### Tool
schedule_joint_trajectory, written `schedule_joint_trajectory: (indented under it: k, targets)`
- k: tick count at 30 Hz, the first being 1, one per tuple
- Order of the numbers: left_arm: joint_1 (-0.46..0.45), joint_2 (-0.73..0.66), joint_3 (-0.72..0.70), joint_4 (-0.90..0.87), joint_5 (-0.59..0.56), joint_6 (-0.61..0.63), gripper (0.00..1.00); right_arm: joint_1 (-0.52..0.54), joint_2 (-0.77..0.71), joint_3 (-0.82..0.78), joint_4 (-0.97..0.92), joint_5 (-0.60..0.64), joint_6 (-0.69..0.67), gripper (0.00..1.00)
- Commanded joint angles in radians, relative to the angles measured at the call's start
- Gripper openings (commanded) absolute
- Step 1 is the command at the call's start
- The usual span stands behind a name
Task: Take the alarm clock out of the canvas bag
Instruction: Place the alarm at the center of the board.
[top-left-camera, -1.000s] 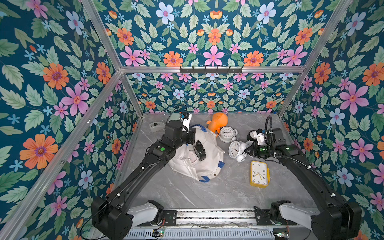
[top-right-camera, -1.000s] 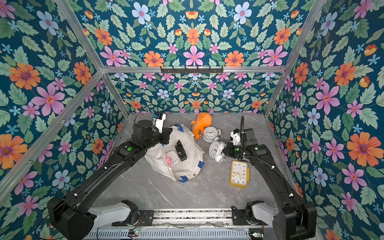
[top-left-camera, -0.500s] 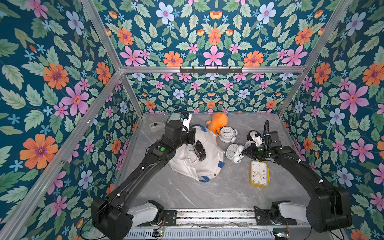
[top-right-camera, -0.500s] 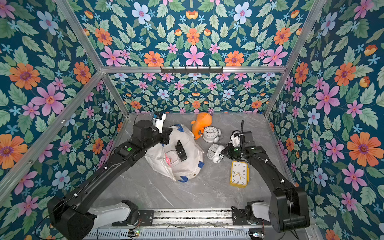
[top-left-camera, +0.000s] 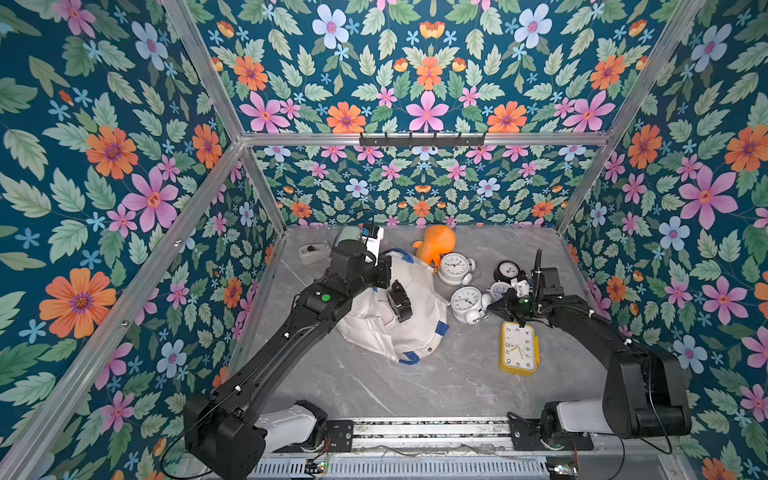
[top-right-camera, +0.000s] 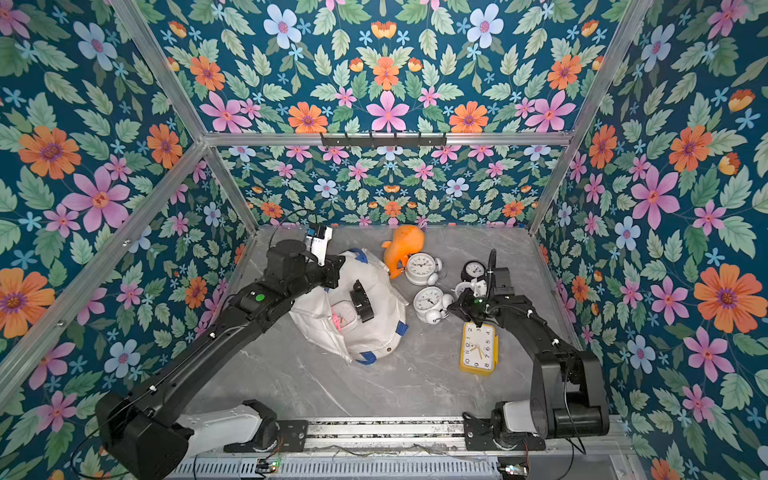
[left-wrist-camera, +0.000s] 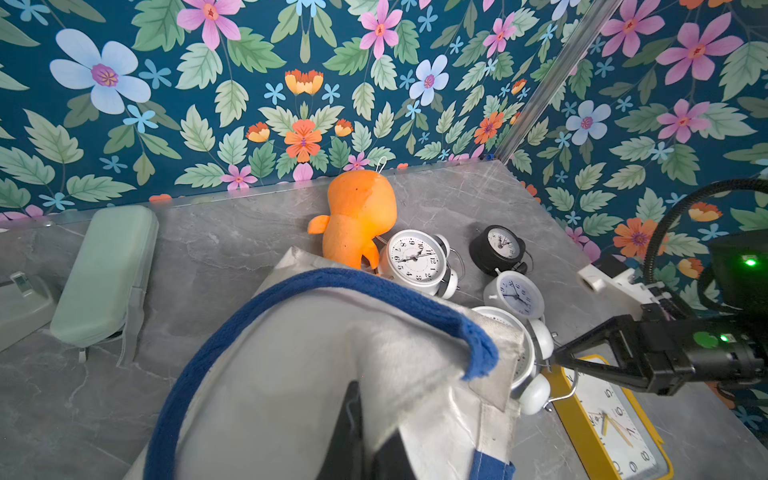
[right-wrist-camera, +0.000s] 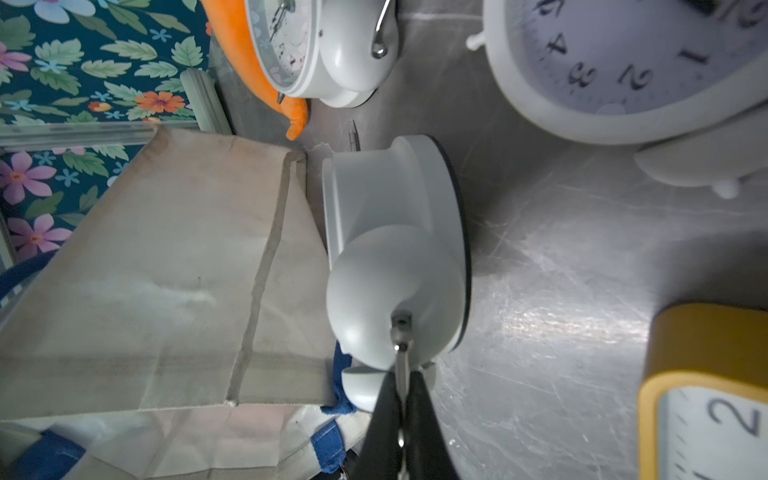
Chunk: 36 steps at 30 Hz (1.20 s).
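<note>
The off-white canvas bag (top-left-camera: 374, 332) with blue handles lies slumped at the table's middle, its mouth facing up. My left gripper (top-left-camera: 399, 302) (left-wrist-camera: 365, 432) is shut on a fold of the bag's cloth near the blue strap (left-wrist-camera: 332, 278). A pale pink and white object (top-right-camera: 344, 316) shows inside the mouth. Just right of the bag lies a white twin-bell alarm clock (top-left-camera: 467, 302) (right-wrist-camera: 395, 249). My right gripper (top-left-camera: 494, 308) (right-wrist-camera: 401, 374) is shut on its thin metal handle (right-wrist-camera: 400, 332).
An orange plush toy (top-left-camera: 434, 246), another white bell clock (top-left-camera: 455, 266), a black clock (top-left-camera: 508, 270) and a small white clock (left-wrist-camera: 515, 293) crowd the back right. A yellow rectangular clock (top-left-camera: 518, 348) lies under the right arm. A green case (left-wrist-camera: 104, 270) sits at the back left.
My right arm has folded back, its elbow shifting toward the back. The gripper and the white bell clock moved down. The left arm and the bag have stayed still.
</note>
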Motion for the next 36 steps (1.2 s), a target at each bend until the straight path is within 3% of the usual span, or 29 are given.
schedule_joint_trajectory:
  k: [1,18,36]
  targets:
    - [0.000,0.004,0.014,0.033,0.005,0.008,0.00,-0.015,0.016,-0.005,0.021,-0.020,0.038,0.00]
    - [0.000,0.017,0.024,0.034,0.011,0.007,0.00,-0.047,0.139,-0.018,0.054,0.030,-0.024,0.00]
    - [0.000,0.014,0.017,0.036,0.012,0.006,0.00,-0.103,0.138,-0.018,0.033,0.269,-0.066,0.00]
